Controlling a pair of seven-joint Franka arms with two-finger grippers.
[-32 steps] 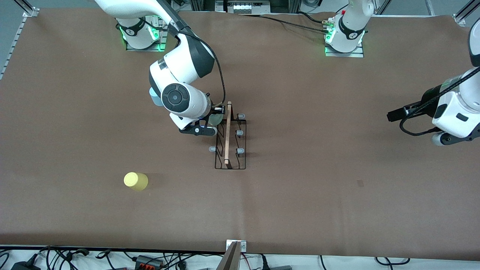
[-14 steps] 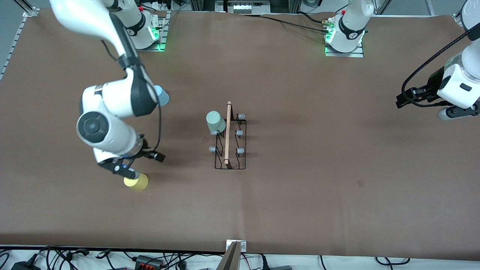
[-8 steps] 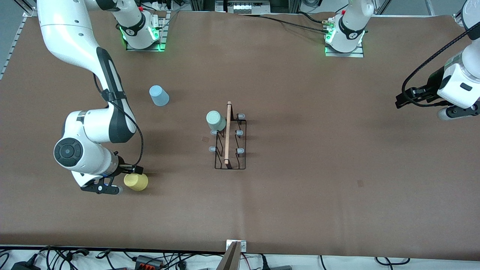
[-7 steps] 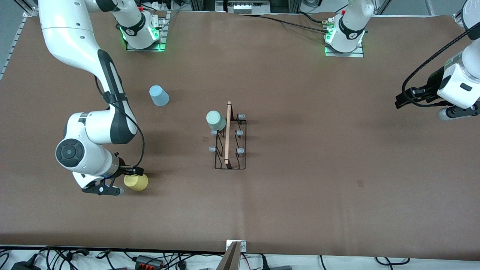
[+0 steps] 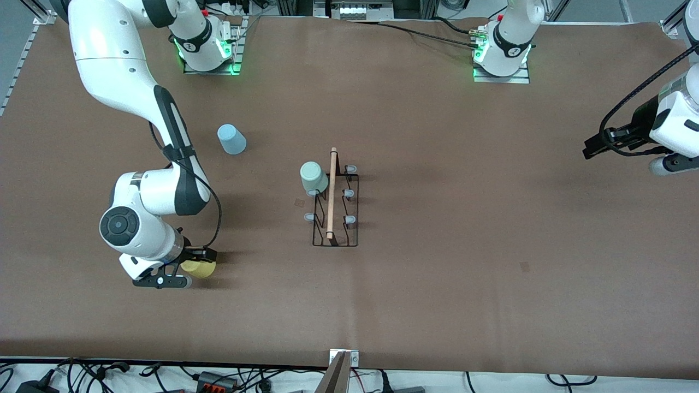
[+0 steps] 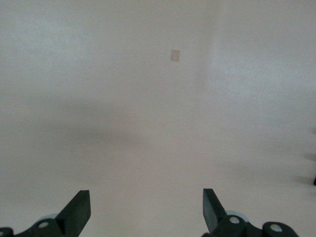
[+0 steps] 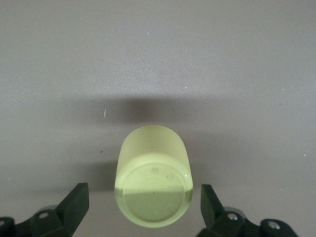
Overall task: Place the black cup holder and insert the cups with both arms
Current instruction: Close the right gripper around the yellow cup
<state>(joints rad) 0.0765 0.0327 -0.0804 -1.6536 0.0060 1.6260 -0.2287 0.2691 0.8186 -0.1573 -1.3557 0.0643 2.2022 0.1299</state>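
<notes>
Brown tabletop (image 5: 437, 284) under everything; tangled black cables (image 5: 109, 376) along edge nearest front camera; small dark mark (image 5: 525, 267) on surface toward left arm's end

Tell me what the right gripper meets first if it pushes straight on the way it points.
The yellow cup, most likely: the right gripper is open with the cup lined up between its fingers, base toward it. How much gap remains is hard to judge.

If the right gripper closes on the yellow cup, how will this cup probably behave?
The yellow cup looks like thin, smooth plastic, so probably light and a little slippery between the open right gripper. It stands upside down and tapers, so an off-centre push may tip it; once tipped, it would likely roll in a curve.
</notes>
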